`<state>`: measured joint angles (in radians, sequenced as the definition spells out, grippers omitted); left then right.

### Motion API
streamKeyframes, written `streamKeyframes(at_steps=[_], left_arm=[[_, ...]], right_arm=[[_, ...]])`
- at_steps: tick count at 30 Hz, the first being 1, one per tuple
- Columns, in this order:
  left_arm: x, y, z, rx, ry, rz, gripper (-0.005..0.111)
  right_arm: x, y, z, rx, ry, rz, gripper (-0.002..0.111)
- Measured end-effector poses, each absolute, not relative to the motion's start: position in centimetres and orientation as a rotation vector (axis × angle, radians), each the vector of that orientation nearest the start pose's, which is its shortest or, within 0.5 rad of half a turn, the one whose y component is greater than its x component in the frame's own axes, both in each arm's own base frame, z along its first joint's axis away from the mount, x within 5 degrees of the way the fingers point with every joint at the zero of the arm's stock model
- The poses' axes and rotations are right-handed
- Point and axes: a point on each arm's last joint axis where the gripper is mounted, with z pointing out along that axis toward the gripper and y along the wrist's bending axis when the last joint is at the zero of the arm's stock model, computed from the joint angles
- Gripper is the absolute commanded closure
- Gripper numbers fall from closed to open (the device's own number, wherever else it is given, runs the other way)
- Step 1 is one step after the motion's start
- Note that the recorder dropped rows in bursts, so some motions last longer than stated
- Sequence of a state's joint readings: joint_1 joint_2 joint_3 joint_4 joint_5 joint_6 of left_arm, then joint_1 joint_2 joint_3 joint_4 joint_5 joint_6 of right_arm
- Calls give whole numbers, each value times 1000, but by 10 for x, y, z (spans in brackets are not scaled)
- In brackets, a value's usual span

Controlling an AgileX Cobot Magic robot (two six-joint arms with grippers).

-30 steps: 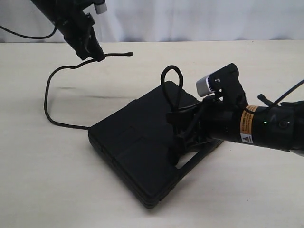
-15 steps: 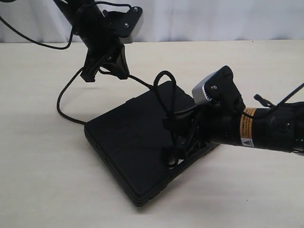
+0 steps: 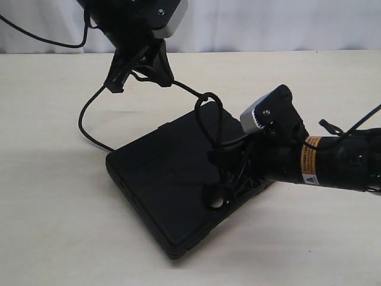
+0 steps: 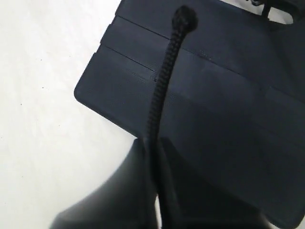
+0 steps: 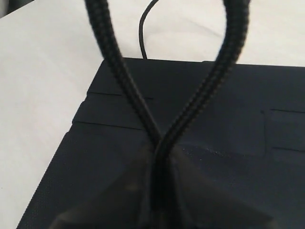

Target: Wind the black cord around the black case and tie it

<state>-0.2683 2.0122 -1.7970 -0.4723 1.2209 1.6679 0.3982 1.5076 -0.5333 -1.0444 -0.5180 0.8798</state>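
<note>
The black case (image 3: 161, 190) lies flat on the cream table, its handle slot (image 3: 215, 199) towards the right arm. My right gripper (image 3: 219, 156) is shut on the black cord (image 3: 209, 119), holding a loop upright above the case. In the right wrist view the loop's two strands (image 5: 136, 102) cross just above my right gripper (image 5: 157, 155), with the case (image 5: 238, 138) beneath. My left gripper (image 3: 138, 70) hangs beyond the case's far corner, shut on the cord near its free end. That end (image 4: 164, 71) sticks out of the left gripper (image 4: 153, 143) over the case (image 4: 228, 109). The cord's slack (image 3: 83, 122) curves over the table to the case's left side.
The right arm (image 3: 321, 161) lies low over the case's right edge, with a thin cable (image 3: 357, 122) behind it. A robot cable (image 3: 36, 42) hangs at the far left in front of the white backdrop (image 3: 268, 24). Bare table (image 3: 53, 226) lies on the near left.
My left gripper has moved right and nearer, carrying the cord's end towards the loop. The slack has drawn in. The case has shifted a little; the right gripper keeps its hold.
</note>
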Motion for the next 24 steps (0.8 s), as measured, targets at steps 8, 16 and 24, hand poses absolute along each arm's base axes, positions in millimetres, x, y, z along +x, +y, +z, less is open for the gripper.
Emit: streamKeyframes(at_steps=[8,16,24], left_arm=[[393,-175,272,-2895,-2094,406,107],[386,-189,272,-2931,-2035,418,107],[383,-199,277,-2942,-2086,592,107]], right_arm=[[231,133,176,-779,2071,565,104],[231,133,176,-786,2068,555,104],[232,132,177,-744,2074,561,104]])
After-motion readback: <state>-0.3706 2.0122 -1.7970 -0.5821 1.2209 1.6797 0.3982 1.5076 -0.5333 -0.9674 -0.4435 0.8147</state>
